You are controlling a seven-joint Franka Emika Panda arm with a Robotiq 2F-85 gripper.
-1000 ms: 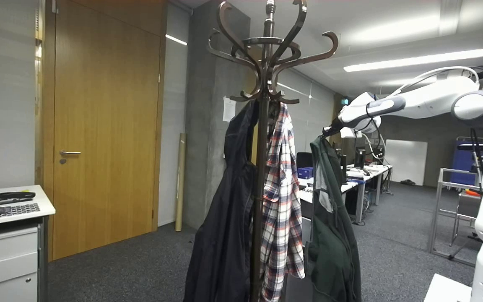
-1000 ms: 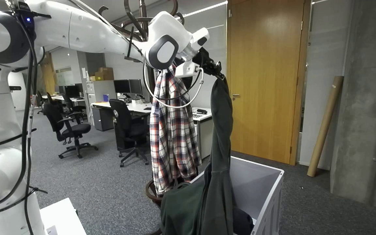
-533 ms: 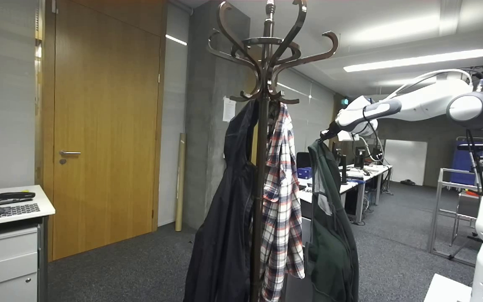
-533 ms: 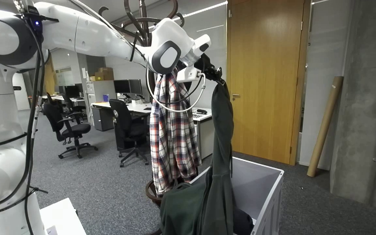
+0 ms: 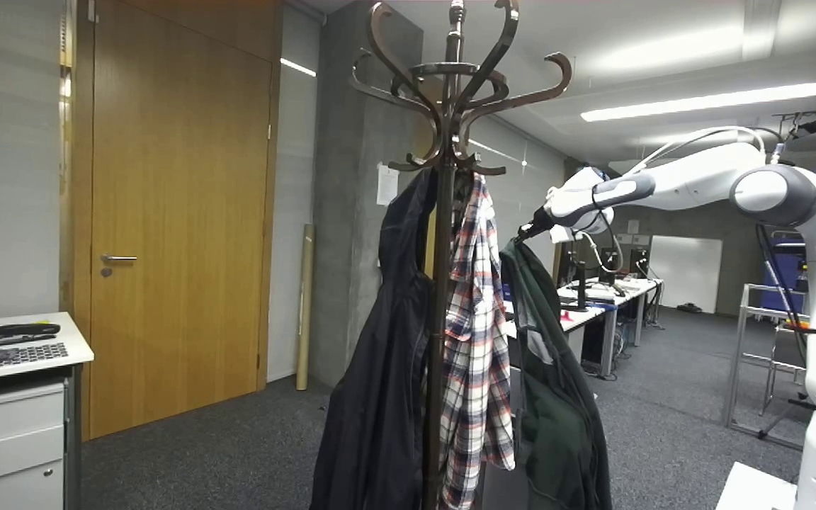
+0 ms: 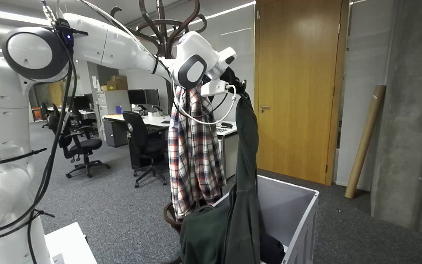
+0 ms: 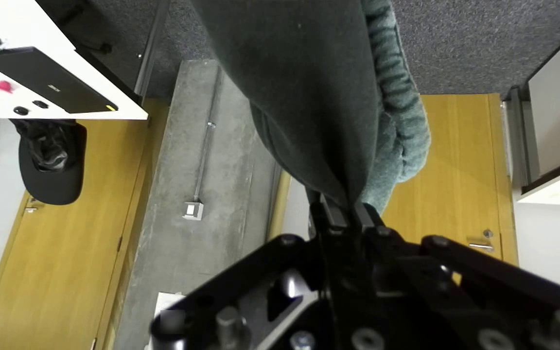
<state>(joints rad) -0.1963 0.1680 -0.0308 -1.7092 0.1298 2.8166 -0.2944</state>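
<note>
Jaws: pressed together almost fully in my wrist view, with a thin gathered fold of the dark green garment (image 7: 304, 82) nipped right at the tips.
Garment: hangs from that single pinch, narrow above and wider below, to the right of the coat stand (image 5: 442, 283) in both exterior views; its lower end runs out of frame.
Pinch: my only hold on a long fall of cloth, so I judge that it could slip or swing; I'd leave the squeeze constant, move slowly and let any sway settle before changing direction.
White cable (image 6: 211, 123): loops under the white arm (image 6: 119, 51), left of the garment in an exterior view; I'd mind its slack near the stand.
Plaid shirt (image 6: 196, 146): hangs from the stand, just left of the garment; whether the two touch I cannot tell, so I'd leave room on that side.
Grey crate (image 6: 282, 201): stands open, lower than the jaws; whether the cloth lies inside or against the near rim is unclear, so I'd check before any sideways move.
Black jacket (image 5: 380, 397): hangs left on the stand in an exterior view, well apart from the jaws.
Room: wooden door (image 6: 293, 91) and leaning brown tube (image 6: 365, 141) far right, black office chair (image 6: 86, 146) far left; in an exterior view, white counter (image 5: 75, 340) left.
</note>
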